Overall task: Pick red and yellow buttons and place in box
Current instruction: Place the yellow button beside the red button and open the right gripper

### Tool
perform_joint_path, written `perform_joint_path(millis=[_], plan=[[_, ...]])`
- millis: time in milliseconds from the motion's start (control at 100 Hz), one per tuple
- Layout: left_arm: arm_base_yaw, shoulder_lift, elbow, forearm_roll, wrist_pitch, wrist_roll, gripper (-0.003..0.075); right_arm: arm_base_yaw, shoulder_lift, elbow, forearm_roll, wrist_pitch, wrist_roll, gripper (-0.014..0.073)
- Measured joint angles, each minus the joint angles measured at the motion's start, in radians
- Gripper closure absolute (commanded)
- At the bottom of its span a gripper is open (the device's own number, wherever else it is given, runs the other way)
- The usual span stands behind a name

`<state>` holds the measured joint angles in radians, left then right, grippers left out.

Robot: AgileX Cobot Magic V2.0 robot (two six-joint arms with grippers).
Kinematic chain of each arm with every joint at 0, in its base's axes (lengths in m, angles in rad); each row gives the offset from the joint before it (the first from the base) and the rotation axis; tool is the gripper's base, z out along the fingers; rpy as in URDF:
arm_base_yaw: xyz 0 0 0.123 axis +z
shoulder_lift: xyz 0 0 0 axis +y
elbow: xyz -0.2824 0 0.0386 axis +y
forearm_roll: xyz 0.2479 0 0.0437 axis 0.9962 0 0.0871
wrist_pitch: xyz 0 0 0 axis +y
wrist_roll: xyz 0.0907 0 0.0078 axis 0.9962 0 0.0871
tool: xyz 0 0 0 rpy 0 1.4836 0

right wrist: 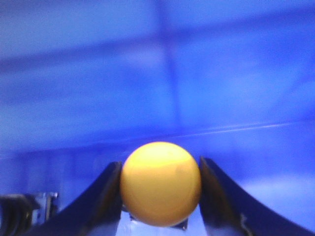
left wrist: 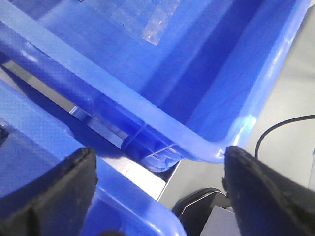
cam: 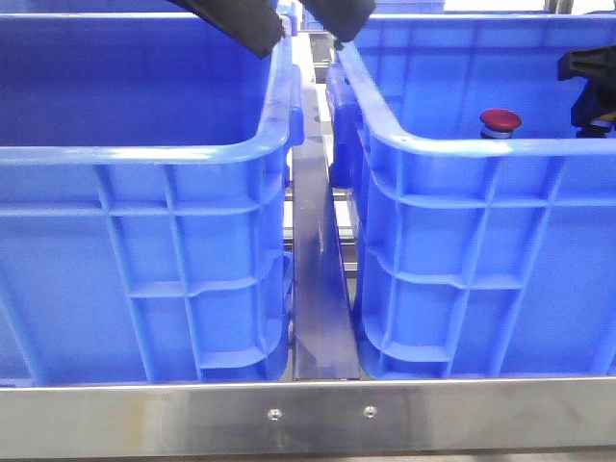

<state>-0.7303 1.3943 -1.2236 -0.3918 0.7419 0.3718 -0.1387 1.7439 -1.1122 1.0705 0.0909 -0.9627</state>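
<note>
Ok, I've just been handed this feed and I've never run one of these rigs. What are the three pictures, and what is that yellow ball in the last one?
It is a robot with two arms, each ending in a two-finger gripper. The front view looks forward over two big blue crates side by side: the left crate and the right crate. A red button sits inside the right one.

The other two pictures come from cameras on the wrists. In the left wrist view, the left gripper is open and holds nothing, hanging over the crate rims. In the right wrist view, the yellow ball is the domed cap of the yellow button, with the right gripper closed on either side of it. The blurred blue behind it is a crate; which one I cannot tell.
</note>
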Motion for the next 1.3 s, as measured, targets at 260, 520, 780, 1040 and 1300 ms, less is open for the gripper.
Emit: perform_joint_path(millis=[260,520,780,1040,1300], plan=[[0.0,0.0,0.0,0.0,0.0,0.0,0.0208,0.0,0.004,-0.006,0.001,0.004,0.0,0.0204],[0.0,0.0,0.0,0.0,0.0,0.0,0.0208,0.0,0.012,-0.009,0.001,0.037,0.0,0.0106],[0.0,0.0,0.0,0.0,0.0,0.0,0.0208,0.0,0.004,-0.005,-0.001,0.07,0.0,0.0106],[0.0,0.0,0.0,0.0,0.0,0.0,0.0208,0.0,-0.124,0.058,-0.017,0.064,-0.004,0.0108],[0.0,-0.005,0.0,0.0,-0.006,-0.007,0.0345,0.0,-0.363,0.207,-0.035,0.057,-0.014,0.0209]])
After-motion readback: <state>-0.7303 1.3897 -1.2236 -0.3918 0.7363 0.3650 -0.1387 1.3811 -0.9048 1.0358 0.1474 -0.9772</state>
